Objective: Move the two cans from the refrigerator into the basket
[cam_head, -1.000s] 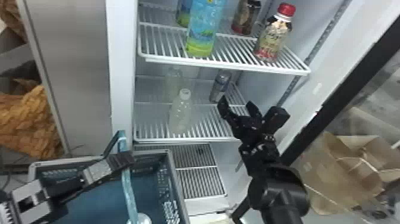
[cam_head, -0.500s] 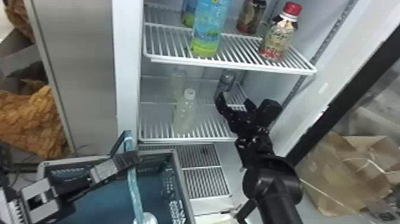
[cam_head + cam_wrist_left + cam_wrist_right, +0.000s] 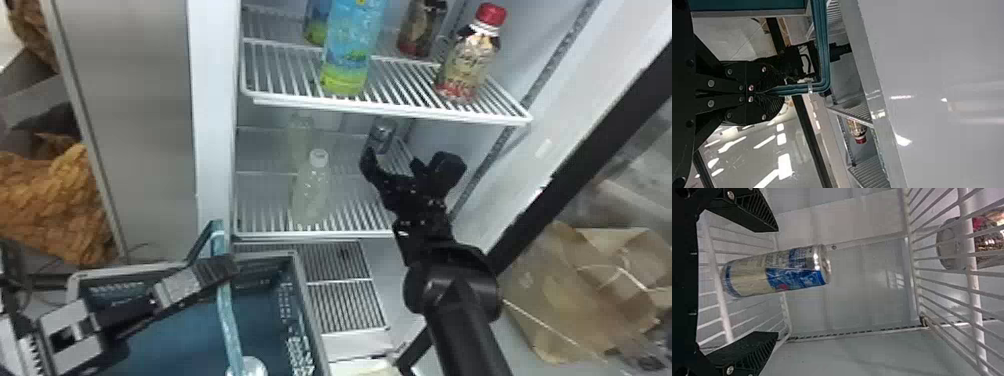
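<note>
right claw (image 3: 391, 157) deeper in refrigerator (image 3: 215, 125), closer to can (image 3: 384, 134), fingers apart

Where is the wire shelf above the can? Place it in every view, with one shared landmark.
Head view: the wire shelf crosses the upper middle, above the can.
Left wrist view: the shelf lies beyond the basket's handle.
Right wrist view: past the can's top end.
Shared landmark: a bottle on it, red-capped in the first two; which one in the third, I cannot tell.
</note>
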You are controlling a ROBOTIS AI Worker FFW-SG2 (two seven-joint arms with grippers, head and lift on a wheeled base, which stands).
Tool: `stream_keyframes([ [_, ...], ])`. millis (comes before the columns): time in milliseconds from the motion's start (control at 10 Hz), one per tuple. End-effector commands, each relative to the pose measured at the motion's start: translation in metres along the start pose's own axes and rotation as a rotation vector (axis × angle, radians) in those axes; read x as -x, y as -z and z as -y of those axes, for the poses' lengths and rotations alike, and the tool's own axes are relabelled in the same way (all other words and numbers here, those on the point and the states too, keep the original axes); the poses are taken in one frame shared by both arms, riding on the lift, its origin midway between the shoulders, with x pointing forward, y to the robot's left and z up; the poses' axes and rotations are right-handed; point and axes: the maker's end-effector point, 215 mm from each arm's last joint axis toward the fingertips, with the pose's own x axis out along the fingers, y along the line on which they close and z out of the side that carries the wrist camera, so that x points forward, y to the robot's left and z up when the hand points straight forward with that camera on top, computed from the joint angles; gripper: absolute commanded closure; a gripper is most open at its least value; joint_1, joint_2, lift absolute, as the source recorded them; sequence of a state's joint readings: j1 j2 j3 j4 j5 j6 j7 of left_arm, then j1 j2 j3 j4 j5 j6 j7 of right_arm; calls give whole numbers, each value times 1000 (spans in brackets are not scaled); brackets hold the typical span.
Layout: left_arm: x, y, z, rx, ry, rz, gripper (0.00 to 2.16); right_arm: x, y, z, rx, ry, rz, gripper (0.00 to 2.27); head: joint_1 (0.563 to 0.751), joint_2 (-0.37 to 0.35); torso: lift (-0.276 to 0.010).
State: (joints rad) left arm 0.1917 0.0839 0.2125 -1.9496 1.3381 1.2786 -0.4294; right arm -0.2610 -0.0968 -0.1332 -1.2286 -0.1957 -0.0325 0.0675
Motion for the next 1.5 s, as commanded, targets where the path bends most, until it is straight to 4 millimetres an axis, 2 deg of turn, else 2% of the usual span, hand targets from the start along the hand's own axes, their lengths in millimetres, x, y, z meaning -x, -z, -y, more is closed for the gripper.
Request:
stream_keyframes([
  [0,-2,0,0,1,3,-4,1210,-12,-5,-1,21,3,-3,98,695,-310,-219],
  [200,-2,-1,-1,0,1,-5,1210,-18,-2,1,47,21,-25,102,695,-310,-219],
  [400,-2,-1,-1,1,2,-6,1210,-25,9,6,42,33,-58,102,695,-309,-219],
  [600,-5,-3,0,0,6,-8,1210,-34,7,5,59,41,-67,102,695,-309,-219],
  [700,-5,-4,-1,0,6,-8,1210,-40,0,6,72,43,-62,102,695,-310,-219],
  [800,-6,-4,-1,0,7,-9,1210,-45,-3,8,85,49,-65,102,689,-309,-219],
  [1300,-10,-6,0,0,14,-9,1210,-58,10,10,112,59,-133,104,679,-310,-219],
  [1400,-10,-7,0,-1,14,-7,1210,-61,11,11,114,60,-145,193,679,-310,-219],
])
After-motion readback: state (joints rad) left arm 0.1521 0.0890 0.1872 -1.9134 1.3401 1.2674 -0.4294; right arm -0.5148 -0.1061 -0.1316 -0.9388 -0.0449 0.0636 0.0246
